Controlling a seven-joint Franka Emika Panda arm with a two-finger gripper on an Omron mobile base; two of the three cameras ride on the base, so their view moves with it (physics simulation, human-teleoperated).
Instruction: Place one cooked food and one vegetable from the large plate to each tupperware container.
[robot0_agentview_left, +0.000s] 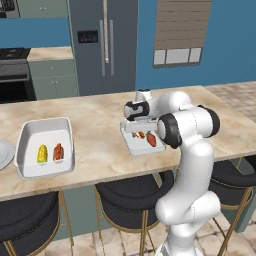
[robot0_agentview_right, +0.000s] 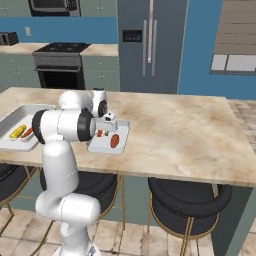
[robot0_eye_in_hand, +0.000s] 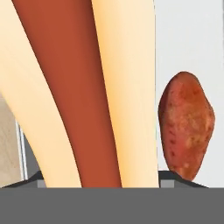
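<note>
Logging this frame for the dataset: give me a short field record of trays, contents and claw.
large tray: white rectangular open tray on the marble counter, holding a yellow corn cob and a hot dog in a bun
small tray: smaller white rectangular tray, under the claw, holding a reddish-brown sweet potato
plate: round light-grey plate at the counter's left edge
claw: claw low over the small tray, a second hot dog in a bun between its tips; hold or release unclear

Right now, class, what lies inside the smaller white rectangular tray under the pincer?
Smaller white tray: a reddish-brown sweet potato and a hot dog in a pale bun; the arm covers its far end.
</note>
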